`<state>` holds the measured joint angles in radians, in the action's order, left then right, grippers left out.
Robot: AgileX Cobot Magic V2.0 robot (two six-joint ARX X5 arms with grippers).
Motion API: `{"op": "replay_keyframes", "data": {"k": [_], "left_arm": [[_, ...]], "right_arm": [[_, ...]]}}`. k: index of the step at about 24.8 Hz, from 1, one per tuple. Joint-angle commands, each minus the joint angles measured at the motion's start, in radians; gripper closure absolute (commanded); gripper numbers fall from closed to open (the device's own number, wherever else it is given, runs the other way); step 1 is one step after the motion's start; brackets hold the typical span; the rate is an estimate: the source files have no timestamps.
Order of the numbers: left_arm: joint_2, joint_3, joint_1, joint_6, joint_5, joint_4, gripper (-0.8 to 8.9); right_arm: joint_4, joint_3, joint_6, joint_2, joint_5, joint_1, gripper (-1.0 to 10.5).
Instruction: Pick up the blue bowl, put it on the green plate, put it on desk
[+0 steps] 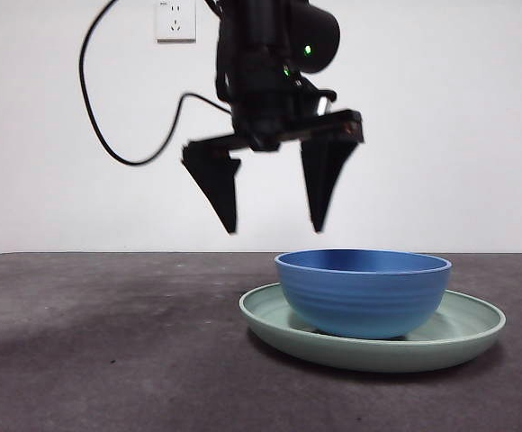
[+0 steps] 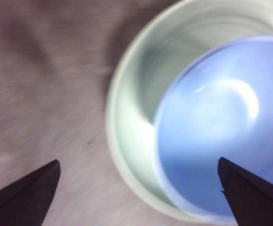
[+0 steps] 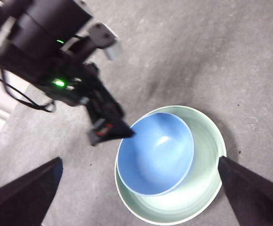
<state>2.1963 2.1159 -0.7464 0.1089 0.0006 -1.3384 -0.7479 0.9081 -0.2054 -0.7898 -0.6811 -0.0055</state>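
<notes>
Blue bowl (image 1: pixel 363 292) sits inside the green plate (image 1: pixel 463 335), upright, off-centre: in the front view it lies toward the plate's 9 o'clock side, with more bare plate showing at 3 o'clock. Plate rests flat on the desk (image 1: pixel 108 342), at about 4 o'clock of the frame's centre.

Left gripper (image 1: pixel 274 225) hangs in the air above the bowl's 10 o'clock rim, clear of it and touching nothing. Jaws spread wide and empty, tips pointing down; one tip is over bare desk beside the plate, the other over the bowl's near-left rim. Its own wrist view is blurred: bowl (image 2: pixel 221 132) and plate (image 2: pixel 132 141) fill the right part of the frame, the two jaw tips far apart at the lower corners, left gripper (image 2: pixel 139 165) with nothing between them.

Right gripper (image 3: pixel 139 162) is high above, looking down on everything; jaws wide apart, holding nothing. From there the bowl (image 3: pixel 155 153) lies against the plate's (image 3: pixel 204 150) 10 o'clock rim, and the left gripper (image 3: pixel 110 129) is at 10 o'clock of the bowl, a dark jaw tip just at the bowl's edge. Desk (image 3: pixel 212 52) is grey and speckled.

Back wall (image 1: pixel 459 135) is white, with a socket (image 1: pixel 175 20) at 11 o'clock and a black cable (image 1: pixel 108 108) looping down from the arm.
</notes>
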Motion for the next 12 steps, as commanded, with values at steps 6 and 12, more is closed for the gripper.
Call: {"op": "replay_keyframes", "data": {"k": [6, 12], "left_arm": [[-0.297, 0.035, 0.048, -0.037, -0.087, -0.112, 2.5], [-0.61, -0.053, 0.072, -0.066, -0.087, -0.113, 2.51]], "right_arm": [[0.006, 0.014, 0.012, -0.006, -0.003, 0.003, 3.4], [0.006, 0.014, 0.011, -0.006, -0.003, 0.003, 3.4]]}}
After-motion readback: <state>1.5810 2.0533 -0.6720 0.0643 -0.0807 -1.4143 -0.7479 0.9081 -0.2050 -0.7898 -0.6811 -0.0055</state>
